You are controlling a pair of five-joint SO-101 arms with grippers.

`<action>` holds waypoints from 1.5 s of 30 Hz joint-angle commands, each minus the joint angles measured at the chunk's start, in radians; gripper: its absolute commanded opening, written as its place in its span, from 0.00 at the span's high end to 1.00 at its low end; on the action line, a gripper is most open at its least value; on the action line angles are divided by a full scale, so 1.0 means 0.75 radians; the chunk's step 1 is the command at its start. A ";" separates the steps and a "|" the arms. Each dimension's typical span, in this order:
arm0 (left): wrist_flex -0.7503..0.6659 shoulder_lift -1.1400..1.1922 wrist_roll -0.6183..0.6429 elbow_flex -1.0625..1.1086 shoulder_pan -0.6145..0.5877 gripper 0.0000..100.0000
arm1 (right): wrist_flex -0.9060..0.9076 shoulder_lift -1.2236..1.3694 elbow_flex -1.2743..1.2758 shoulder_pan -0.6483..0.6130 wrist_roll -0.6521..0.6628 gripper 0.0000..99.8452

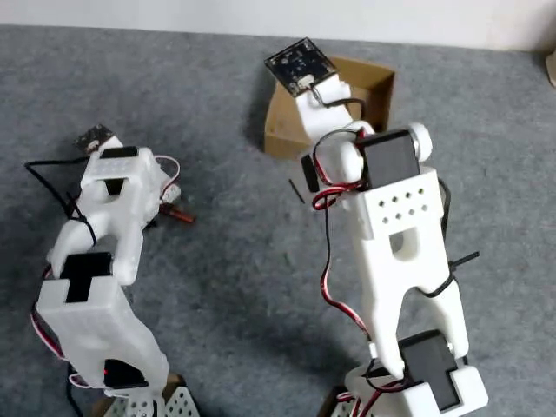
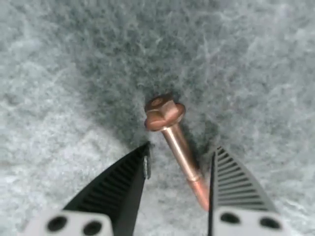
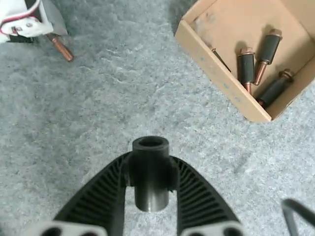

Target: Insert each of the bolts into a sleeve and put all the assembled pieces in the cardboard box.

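Note:
A copper bolt lies on the grey carpet between the spread fingers of my left gripper, which is open around it; its shaft tip rests near one finger. In the high view this bolt pokes out beside the left gripper. My right gripper is shut on a black sleeve, held upright with its bore facing the camera. The high view shows that sleeve just in front of the cardboard box. Several assembled pieces lie inside the box.
A thin black strip shows near the right gripper. The right arm's wrist board hangs over part of the box. Open carpet separates the two arms.

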 commanded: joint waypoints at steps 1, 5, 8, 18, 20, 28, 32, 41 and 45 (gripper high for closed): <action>0.018 0.024 0.006 -0.038 -0.005 0.88 | 0.024 -0.056 -0.011 0.011 -0.016 1.00; 0.014 0.028 0.000 -0.036 0.001 0.98 | 0.024 -0.056 -0.011 0.013 -0.010 1.00; 0.023 0.017 -0.004 -0.038 0.028 1.00 | 0.024 -0.093 -0.011 0.013 -0.008 1.00; 0.041 -0.543 -0.278 -0.050 0.046 1.00 | 0.021 -0.545 -0.062 0.013 0.074 1.00; 0.092 -0.748 -0.354 -0.073 0.046 1.00 | 0.021 -0.656 -0.062 0.009 0.098 1.00; 0.260 -1.693 -0.683 -0.083 0.056 1.00 | 0.003 -1.110 0.064 0.009 0.094 1.00; 0.270 -2.037 -0.685 -0.081 0.167 1.00 | -0.075 -1.353 0.269 -0.021 0.076 1.00; 0.268 -2.260 -0.669 -0.081 0.586 1.00 | -0.365 -2.049 1.083 -0.163 -0.043 1.00; 0.268 -2.268 -0.493 -0.081 0.813 1.00 | -0.467 -2.253 1.454 -0.169 -0.039 1.00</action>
